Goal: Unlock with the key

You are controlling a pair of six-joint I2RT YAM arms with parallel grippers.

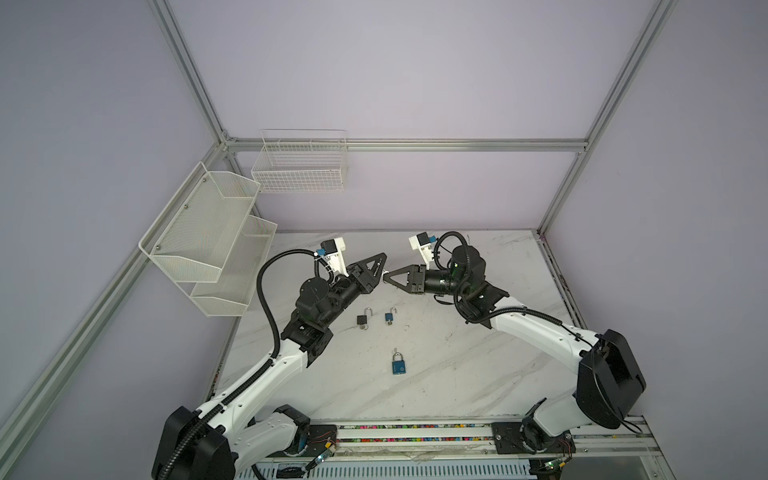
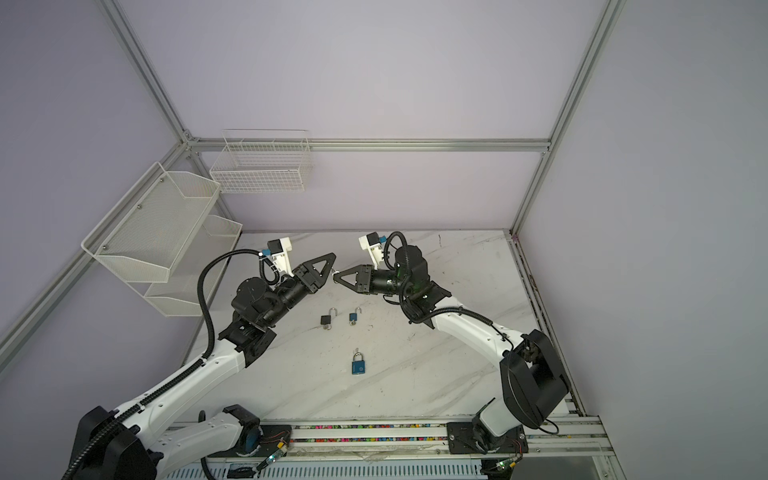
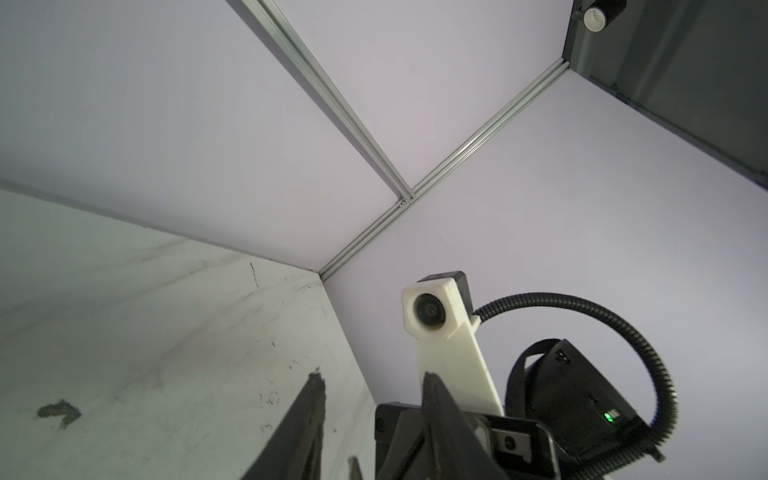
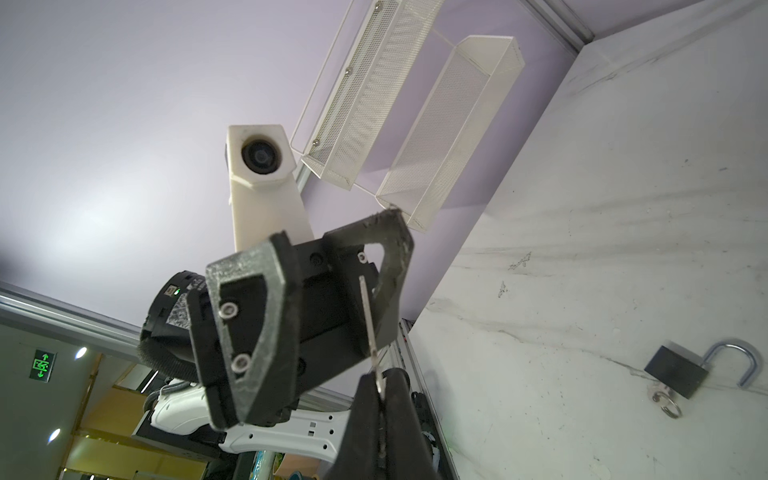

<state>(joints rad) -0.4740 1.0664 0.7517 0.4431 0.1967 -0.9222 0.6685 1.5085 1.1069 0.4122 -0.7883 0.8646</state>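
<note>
A thin silver key (image 4: 368,324) sticks out from my right gripper (image 4: 381,380), which is shut on it. In both top views the right gripper (image 1: 386,277) hovers above the back of the table, tip to tip with my left gripper (image 1: 380,266). The left gripper (image 3: 372,378) is open, and the key blade lies between its spread fingers without touching them. A larger blue padlock (image 1: 398,364) lies mid-table with its shackle closed. A black padlock (image 1: 363,319) and a small blue padlock (image 1: 389,316) lie below the grippers, both with open shackles.
The black padlock (image 4: 675,372) has a key ring hanging at its base. A white two-tier mesh shelf (image 1: 208,232) hangs on the left wall. A wire basket (image 1: 299,166) hangs on the back wall. The marble table (image 1: 457,365) ends at a rail in front.
</note>
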